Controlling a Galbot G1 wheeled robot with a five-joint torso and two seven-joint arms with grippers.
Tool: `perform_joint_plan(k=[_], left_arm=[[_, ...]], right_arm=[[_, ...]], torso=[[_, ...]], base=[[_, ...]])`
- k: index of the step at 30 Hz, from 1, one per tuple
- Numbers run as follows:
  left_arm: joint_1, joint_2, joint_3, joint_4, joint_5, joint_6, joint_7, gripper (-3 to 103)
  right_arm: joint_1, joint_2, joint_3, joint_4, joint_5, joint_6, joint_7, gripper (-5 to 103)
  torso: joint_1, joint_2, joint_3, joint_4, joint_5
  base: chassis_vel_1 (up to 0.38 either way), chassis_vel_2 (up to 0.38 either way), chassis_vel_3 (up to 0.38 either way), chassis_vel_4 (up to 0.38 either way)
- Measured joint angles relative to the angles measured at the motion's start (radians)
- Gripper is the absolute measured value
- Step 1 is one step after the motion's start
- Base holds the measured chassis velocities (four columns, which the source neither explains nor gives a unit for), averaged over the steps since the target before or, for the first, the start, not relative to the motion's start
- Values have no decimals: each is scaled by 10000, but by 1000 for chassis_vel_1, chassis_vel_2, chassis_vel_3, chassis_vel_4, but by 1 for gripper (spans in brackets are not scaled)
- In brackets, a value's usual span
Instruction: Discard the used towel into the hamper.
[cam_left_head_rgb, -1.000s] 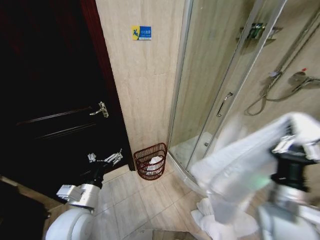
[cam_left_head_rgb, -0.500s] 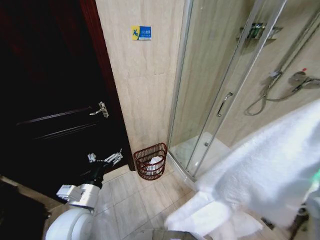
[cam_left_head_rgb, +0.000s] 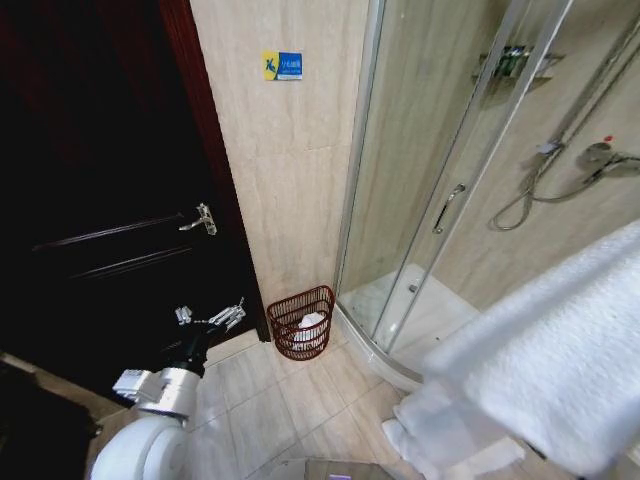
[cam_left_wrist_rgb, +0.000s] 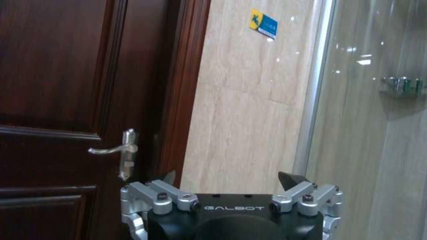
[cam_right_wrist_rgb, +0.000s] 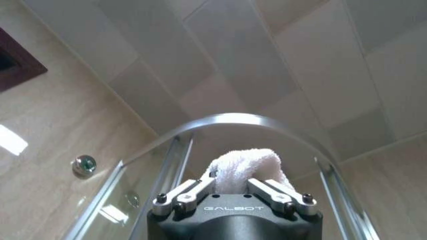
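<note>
White towel (cam_left_head_rgb: 560, 370) hangs near right; hamper (cam_left_head_rgb: 300, 322) (reddish-brown) upright by wall.

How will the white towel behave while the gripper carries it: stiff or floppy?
Probably floppy: the towel hangs in folds. The right gripper, shut on a bunched tuft, suggests soft terry. It may swing and drape over the hamper rim.

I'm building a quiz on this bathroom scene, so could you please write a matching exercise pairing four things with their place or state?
Things:
1. towel
2. hamper
3. left gripper
4. door handle

Places or states:
A. on the floor between door and shower
B. open and empty, low in front of the door
C. pinched by the right gripper, pointing at the ceiling
D. silver, on the dark door

Pairs: 1-C, 2-A, 3-B, 4-D
</note>
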Motion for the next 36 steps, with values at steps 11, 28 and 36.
perform_joint_plan(k=[11,28,36], left_arm=[[0,0,0,0,0,0,0,100],[0,0,0,0,0,0,0,100],[0,0,0,0,0,0,0,100]], right_arm=[[560,-537,-111,-7,-37,22,-178,4],[1560,-930,-1143,-251,-274,-39,-312,4],[1988,-1028,-2115,-375,-533,-108,-320,4]], torso=[[1,0,0,1,-3],[0,0,0,0,1],[2,-1,1,2,-3]], base=[[0,0,0,0],[4,7,-5,-3],[59,74,-72,-59]])
